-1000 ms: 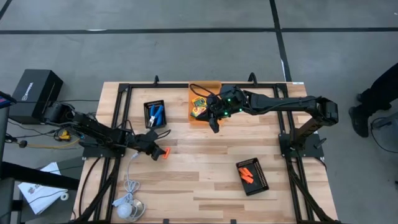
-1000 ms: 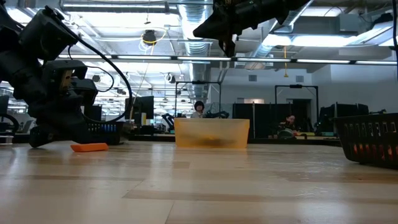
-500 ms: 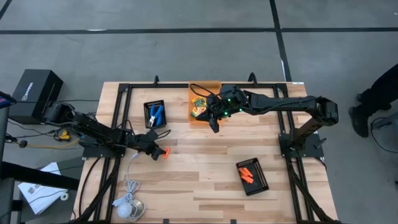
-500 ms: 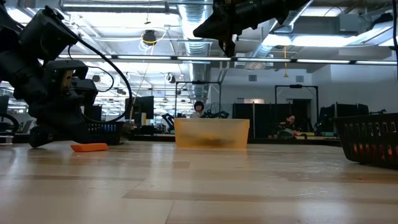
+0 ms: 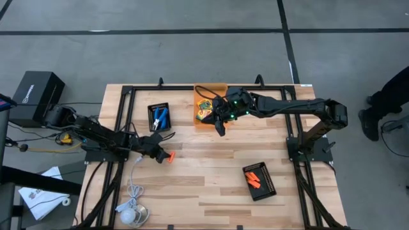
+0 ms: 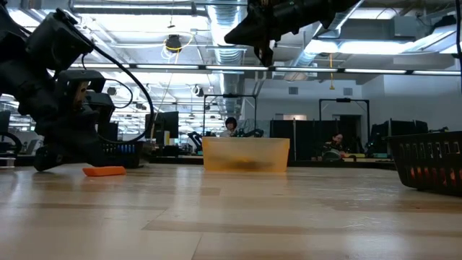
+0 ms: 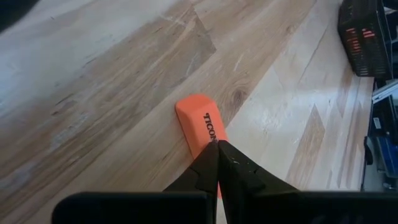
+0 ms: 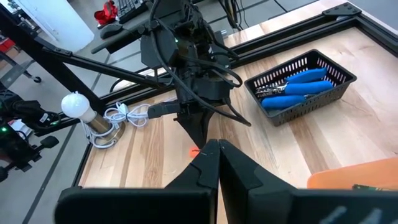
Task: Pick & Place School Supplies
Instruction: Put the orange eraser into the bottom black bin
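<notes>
An orange stubby piece (image 7: pixel 200 123) with black lettering lies flat on the wooden table (image 5: pixel 211 185), left of centre (image 5: pixel 170 157). My left gripper (image 7: pixel 217 144) is shut, low over the table, with its tips at that piece's near end. My right gripper (image 5: pixel 220 130) is shut with nothing in it, held high beside the orange bin (image 5: pixel 211 96). Printed crayon boxes (image 5: pixel 204 110) lie in that bin. Blue-handled tools (image 8: pixel 298 87) lie in a black tray (image 5: pixel 159 117). More orange pieces (image 5: pixel 254 177) fill another black tray (image 5: pixel 259 181). My left gripper has its shut fingertips (image 7: pixel 210 155) over one end (image 7: pixel 210 138) of the orange piece, slanting down along its length. Whether they touch it, I cannot tell. The piece lies flat on the table.
A white cable with a light bulb (image 5: pixel 131 214) lies at the near left corner. Black frame rails (image 5: pixel 121 121) run along the table's edges. Bare wood lies between the two trays. People sit far off in the room behind (image 6: pixel 231 126).
</notes>
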`<state>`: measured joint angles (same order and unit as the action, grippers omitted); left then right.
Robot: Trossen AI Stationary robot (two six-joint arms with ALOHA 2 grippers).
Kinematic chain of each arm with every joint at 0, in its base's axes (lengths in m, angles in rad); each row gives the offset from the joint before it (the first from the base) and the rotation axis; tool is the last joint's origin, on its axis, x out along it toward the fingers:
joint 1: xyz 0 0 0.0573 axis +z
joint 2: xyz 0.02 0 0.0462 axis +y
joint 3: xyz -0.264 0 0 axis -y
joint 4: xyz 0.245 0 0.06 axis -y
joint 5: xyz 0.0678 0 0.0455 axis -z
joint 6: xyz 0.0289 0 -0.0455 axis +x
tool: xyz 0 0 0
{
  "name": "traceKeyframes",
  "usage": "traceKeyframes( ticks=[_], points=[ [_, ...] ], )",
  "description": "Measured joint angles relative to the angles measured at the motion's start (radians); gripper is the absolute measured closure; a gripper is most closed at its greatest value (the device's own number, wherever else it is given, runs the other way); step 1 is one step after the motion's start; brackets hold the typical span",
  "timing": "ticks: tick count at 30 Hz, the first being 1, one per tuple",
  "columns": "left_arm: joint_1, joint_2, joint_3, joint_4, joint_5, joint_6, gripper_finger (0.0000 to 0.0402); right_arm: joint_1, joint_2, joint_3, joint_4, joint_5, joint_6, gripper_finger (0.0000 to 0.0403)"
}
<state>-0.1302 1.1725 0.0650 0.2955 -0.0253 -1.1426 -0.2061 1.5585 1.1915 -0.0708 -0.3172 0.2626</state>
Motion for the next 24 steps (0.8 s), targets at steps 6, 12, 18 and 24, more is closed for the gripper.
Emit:
traceKeyframes(
  ticks=[6, 12, 18, 24],
  points=[
    [0.003, 0.001, 0.0, 0.0, 0.015, -0.012, 0.0401, -0.007, 0.0, 0.0, -0.002, 0.0, 0.0, 0.0403],
    [0.004, -0.033, 0.018, -0.093, 0.033, -0.059, 0.0402, -0.007, 0.0, 0.0, 0.001, 0.0, -0.006, 0.0403],
    [0.003, -0.14, 0.081, -0.392, 0.031, -0.066, 0.0401, -0.025, -0.033, 0.0, 0.001, -0.005, -0.042, 0.0403],
    [0.002, -0.185, 0.14, -0.492, 0.034, -0.026, 0.0401, -0.053, -0.056, 0.0, -0.01, -0.041, -0.087, 0.0403]
  ],
)
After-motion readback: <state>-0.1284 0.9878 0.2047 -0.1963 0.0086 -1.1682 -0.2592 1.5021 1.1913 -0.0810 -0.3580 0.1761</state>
